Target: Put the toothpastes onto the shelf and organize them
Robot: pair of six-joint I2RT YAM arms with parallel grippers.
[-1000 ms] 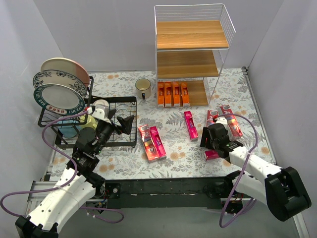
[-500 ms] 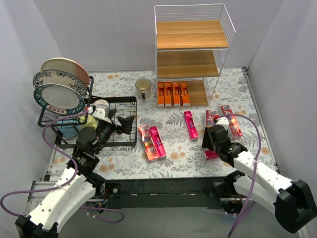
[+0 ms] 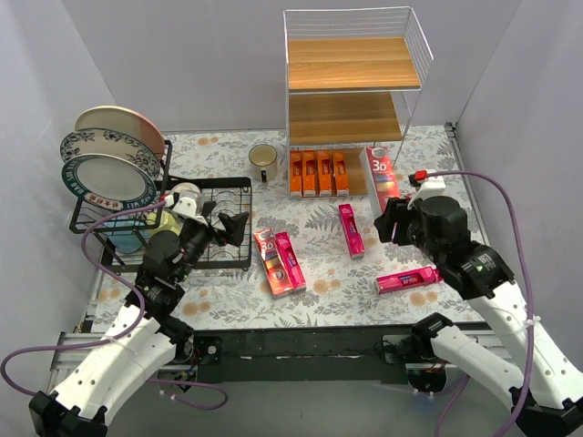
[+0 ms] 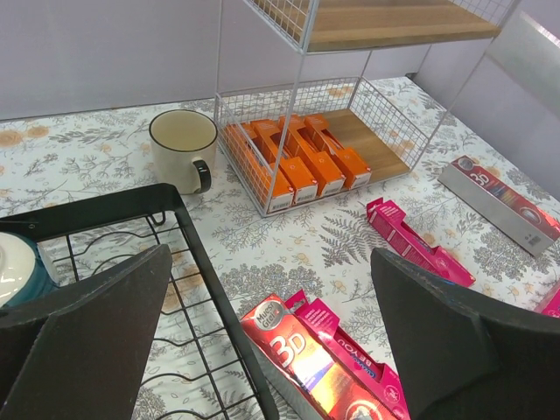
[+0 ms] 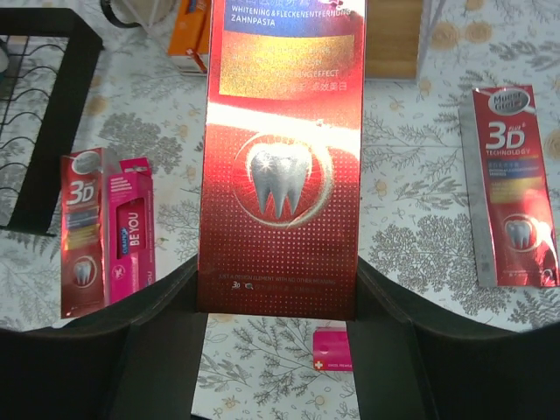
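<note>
My right gripper (image 3: 393, 221) (image 5: 278, 293) is shut on the lower end of a red "3D" toothpaste carton (image 3: 382, 176) (image 5: 280, 157), held above the table just right of the shelf's bottom tier. The shelf (image 3: 351, 91), white wire with wooden boards, holds several orange cartons (image 3: 318, 173) (image 4: 297, 162) on its lowest board. On the table lie a pink carton (image 3: 351, 229), a red and pink pair (image 3: 279, 261) (image 4: 324, 367), a pink carton (image 3: 407, 279) and another red one (image 5: 512, 188). My left gripper (image 3: 228, 228) (image 4: 276, 350) hangs open and empty over the dish rack's corner.
A black wire dish rack (image 3: 239, 187) with upright plates (image 3: 109, 159) fills the left side. A cream mug (image 3: 263, 162) (image 4: 184, 149) stands left of the shelf. Grey walls close in on both sides and the back.
My right gripper closed on the red carton and lifted it off the table, carrying it up and back toward the shelf's right front. The left arm stayed put.
</note>
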